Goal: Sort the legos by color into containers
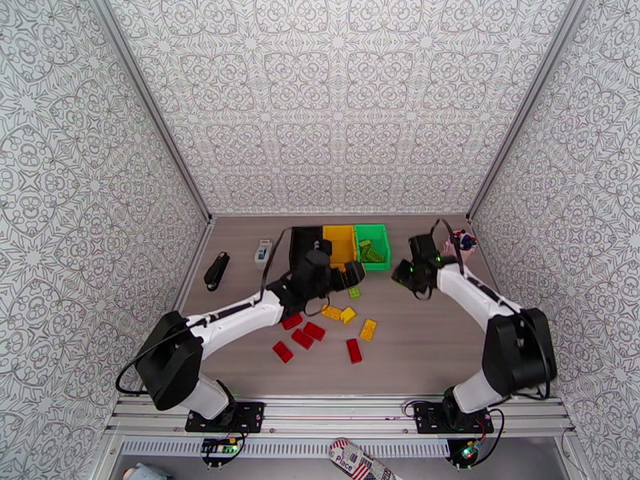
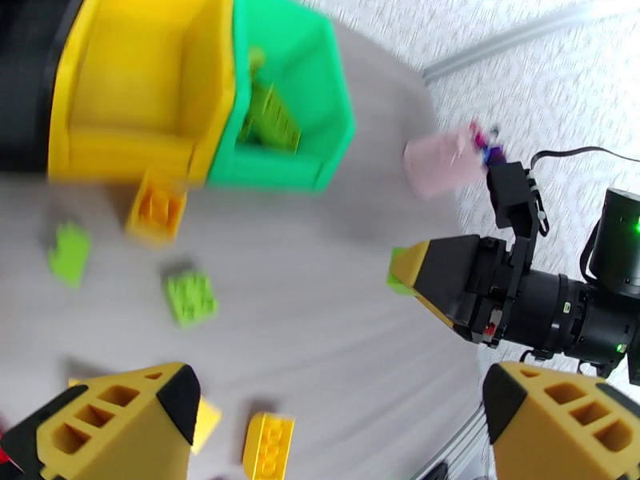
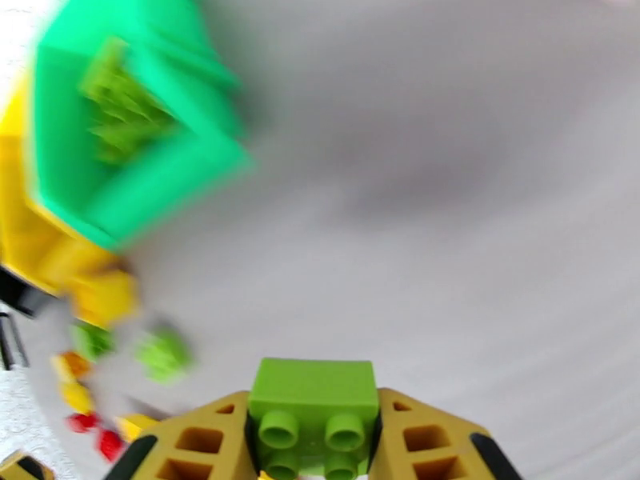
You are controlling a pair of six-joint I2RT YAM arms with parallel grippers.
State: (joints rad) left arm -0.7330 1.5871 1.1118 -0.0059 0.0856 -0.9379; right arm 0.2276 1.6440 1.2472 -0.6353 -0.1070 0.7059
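Observation:
A lime green lego is pinched in my right gripper, which hovers over bare table right of the green bin; the top view has this gripper just below that bin. My left gripper is open and holds nothing, hanging above loose green legos and a yellow lego. From above it sits in front of the yellow bin, with the black bin to its left. Several red legos and yellow legos lie scattered below.
A pink cup of pens stands behind the right arm, near the right wall. A small white-and-blue box and a black object lie at the left of the table. The green bin holds several green legos.

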